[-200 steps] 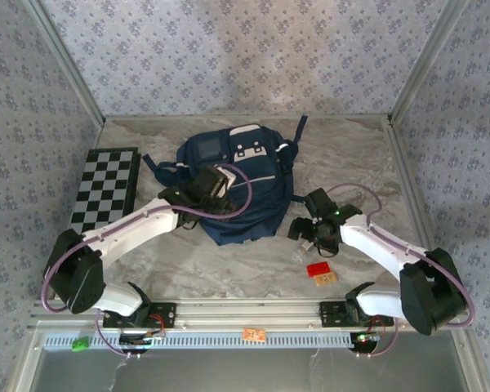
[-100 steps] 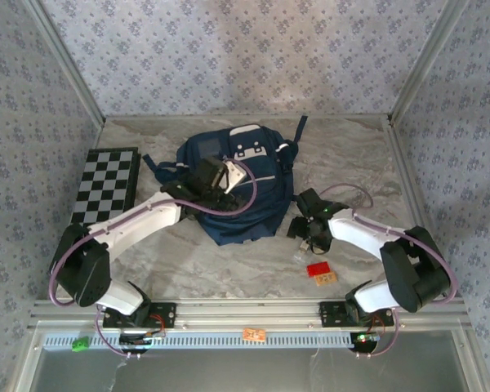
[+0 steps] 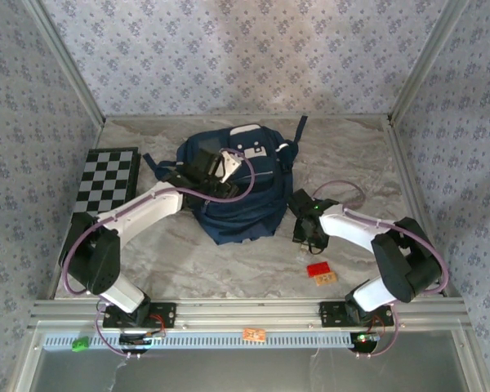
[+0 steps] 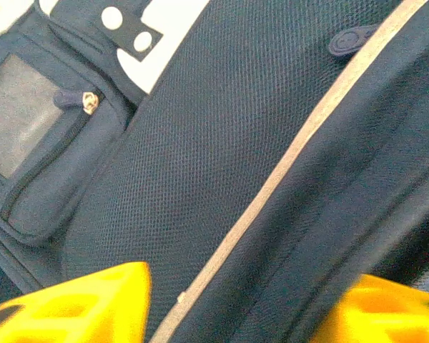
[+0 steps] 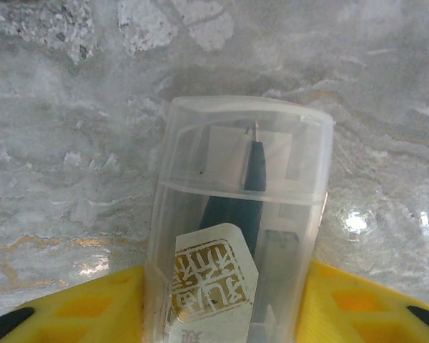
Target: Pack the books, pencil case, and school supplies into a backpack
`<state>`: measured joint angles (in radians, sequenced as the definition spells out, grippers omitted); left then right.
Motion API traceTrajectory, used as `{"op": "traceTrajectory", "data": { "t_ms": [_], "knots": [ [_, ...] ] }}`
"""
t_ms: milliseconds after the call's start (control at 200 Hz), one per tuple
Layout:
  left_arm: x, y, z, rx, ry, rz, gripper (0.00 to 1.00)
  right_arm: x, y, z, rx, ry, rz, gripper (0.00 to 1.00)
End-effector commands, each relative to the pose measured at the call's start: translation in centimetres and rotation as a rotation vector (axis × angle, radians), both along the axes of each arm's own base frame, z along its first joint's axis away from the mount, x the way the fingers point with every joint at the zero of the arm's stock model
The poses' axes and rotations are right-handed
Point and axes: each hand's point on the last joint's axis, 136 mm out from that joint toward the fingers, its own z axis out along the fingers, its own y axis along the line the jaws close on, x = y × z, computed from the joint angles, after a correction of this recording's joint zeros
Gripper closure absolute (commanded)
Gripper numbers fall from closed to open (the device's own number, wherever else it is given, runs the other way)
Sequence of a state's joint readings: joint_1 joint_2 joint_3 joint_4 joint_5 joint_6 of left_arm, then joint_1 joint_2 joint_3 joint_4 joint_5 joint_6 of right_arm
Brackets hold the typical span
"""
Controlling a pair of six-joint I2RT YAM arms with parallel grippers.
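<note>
Backpack (image 3: 237, 196), one, navy, lies on the marble table (image 3: 351, 155), the left gripper (image 3: 220, 167) low over its fabric with yellow fingers (image 4: 79, 300) apart; whether it pinches cloth is unclear. Right gripper (image 3: 306, 234), just beside the backpack, clasps one clear school supplies case (image 5: 239, 214).

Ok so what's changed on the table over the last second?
The left hand slid farther across the backpack, toward its far end. The right hand edged left as its arm folded in, and its fingers now pinch the clear case on the table. The backpack, checkered board and red piece stayed put.
</note>
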<state>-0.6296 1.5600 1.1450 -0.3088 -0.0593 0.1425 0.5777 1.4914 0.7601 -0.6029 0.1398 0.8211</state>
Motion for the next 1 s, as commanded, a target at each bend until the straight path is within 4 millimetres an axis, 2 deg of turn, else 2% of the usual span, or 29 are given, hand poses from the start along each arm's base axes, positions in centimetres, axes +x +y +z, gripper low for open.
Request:
{"op": "traceTrajectory", "data": {
  "t_ms": [0,100,195,255,325,420,530,600,625,650,720,790,860,914,994],
  "knots": [
    [1.3,-0.6,1.5,-0.044,-0.040,-0.007,0.59,1.3,2.6,-0.6,0.085,-0.033,0.047,0.56],
    [1.6,-1.1,1.4,-0.060,-0.039,-0.022,0.79,1.5,2.6,-0.1,0.082,-0.037,0.063,0.62],
    [1.8,-1.5,1.6,-0.070,-0.035,-0.033,1.00,1.9,2.8,1.2,0.087,-0.063,0.095,0.66],
    [1.8,-1.6,2.1,-0.090,-0.042,-0.027,1.00,1.9,2.9,2.4,0.087,-0.066,0.109,0.66],
    [1.5,-1.9,3.6,-0.147,-0.049,-0.008,1.00,2.2,2.8,4.9,0.086,-0.098,0.131,0.66],
    [0.2,-3.6,5.6,-0.263,-0.056,-0.029,1.00,2.6,4.2,9.2,0.155,-0.152,0.188,0.66],
    [-0.2,-4.8,6.6,-0.291,-0.056,0.008,1.00,3.3,5.6,14.0,0.218,-0.224,0.237,0.67],
    [0.1,-5.4,6.9,-0.322,-0.036,0.061,1.00,4.0,7.0,15.9,0.280,-0.234,0.253,0.67],
    [0.1,-5.6,7.1,-0.334,-0.037,0.069,1.00,4.2,7.2,15.6,0.281,-0.218,0.252,0.67],
    [0.2,-5.7,7.4,-0.350,-0.042,0.085,1.00,5.2,7.9,17.0,0.300,-0.244,0.252,0.66],
    [0.5,-5.9,7.8,-0.395,-0.041,0.123,1.00,6.4,9.7,17.1,0.358,-0.214,0.268,0.66],
    [0.7,-5.7,8.1,-0.418,-0.028,0.171,1.00,8.5,10.5,17.5,0.358,-0.244,0.258,0.65],
    [0.5,-6.0,8.4,-0.441,-0.015,0.172,1.00,9.2,11.2,16.6,0.367,-0.207,0.252,0.63],
    [0.3,-6.1,8.5,-0.470,-0.007,0.179,1.00,10.8,11.8,16.3,0.389,-0.225,0.244,0.60],
    [0.3,-6.0,8.5,-0.494,0.010,0.209,1.00,11.9,13.0,15.7,0.431,-0.215,0.237,0.57]
  ]
}}
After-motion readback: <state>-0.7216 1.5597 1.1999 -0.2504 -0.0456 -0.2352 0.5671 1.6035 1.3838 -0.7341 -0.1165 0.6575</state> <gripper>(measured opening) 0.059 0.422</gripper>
